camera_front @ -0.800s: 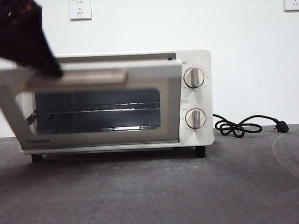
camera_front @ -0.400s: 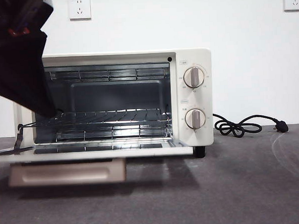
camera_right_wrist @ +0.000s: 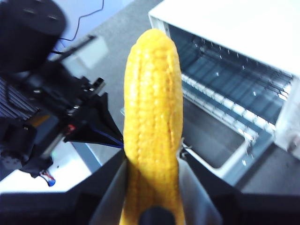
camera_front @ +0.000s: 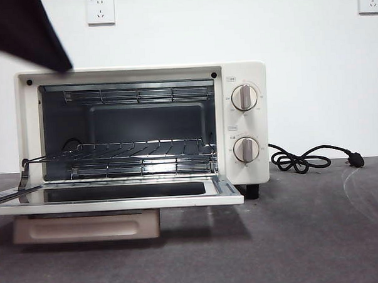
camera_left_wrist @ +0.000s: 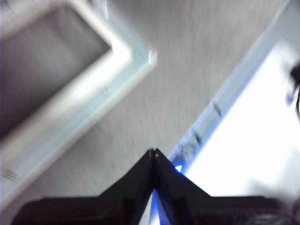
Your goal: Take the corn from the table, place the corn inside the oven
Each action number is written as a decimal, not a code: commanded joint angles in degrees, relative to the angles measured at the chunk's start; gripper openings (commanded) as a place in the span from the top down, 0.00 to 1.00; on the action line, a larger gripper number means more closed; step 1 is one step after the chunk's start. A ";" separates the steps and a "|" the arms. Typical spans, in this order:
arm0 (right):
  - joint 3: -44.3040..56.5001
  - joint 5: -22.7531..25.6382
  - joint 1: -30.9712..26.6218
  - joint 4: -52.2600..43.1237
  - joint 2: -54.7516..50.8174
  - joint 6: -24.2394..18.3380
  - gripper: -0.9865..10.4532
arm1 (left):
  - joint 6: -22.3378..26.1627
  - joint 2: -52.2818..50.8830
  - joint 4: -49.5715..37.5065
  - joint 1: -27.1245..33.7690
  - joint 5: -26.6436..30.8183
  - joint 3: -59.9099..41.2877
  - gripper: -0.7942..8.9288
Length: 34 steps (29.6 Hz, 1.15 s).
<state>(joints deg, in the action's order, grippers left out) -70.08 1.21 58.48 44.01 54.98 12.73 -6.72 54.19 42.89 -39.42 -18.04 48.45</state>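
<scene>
The cream-white oven (camera_front: 242, 73) stands on the dark grey table (camera_front: 306, 236). Its glass door (camera_front: 116, 203) lies folded down flat, and the wire rack (camera_front: 139, 148) inside is bare. In the right wrist view the yellow corn (camera_right_wrist: 152, 112) stands upright between the jaws of my right gripper (camera_right_wrist: 153, 157), which is shut on it above and in front of the open oven (camera_right_wrist: 225, 28). That gripper is out of the front view. My left gripper (camera_left_wrist: 153, 152) is shut and holds nothing. It shows as a black tip (camera_front: 57, 59) just above the oven's top left corner.
A black cord with its plug (camera_front: 306, 158) lies on the table right of the oven. Two round knobs (camera_front: 244, 97) sit on the oven's right panel. White wall sockets (camera_front: 100, 10) hang behind. The left arm (camera_right_wrist: 89, 117) shows dark beside the corn.
The oven door has swung from nearly closed down to flat open. The left arm moved from the handle to the top left corner.
</scene>
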 commanded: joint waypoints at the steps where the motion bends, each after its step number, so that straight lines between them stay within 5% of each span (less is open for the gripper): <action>1: -0.15 -1.42 0.09 -3.30 1.73 -2.62 0.92 | -2.16 -5.88 -1.46 -0.28 4.70 -0.02 0.92; 8: -0.15 -3.80 0.90 -11.98 9.68 -7.80 0.92 | -2.12 -21.64 -3.06 -0.26 17.05 -0.02 0.92; 21: -0.15 -2.60 3.06 -30.95 27.65 -26.64 0.92 | -0.11 -39.60 -1.16 -0.28 17.18 1.11 0.92; 34: -0.15 18.95 2.93 -38.60 42.86 -46.62 0.92 | 0.00 -39.45 5.27 -0.28 18.12 6.05 0.92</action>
<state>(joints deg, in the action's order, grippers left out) -70.13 19.42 61.39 6.20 97.32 -29.98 -7.49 14.87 48.40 -39.55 -0.12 54.17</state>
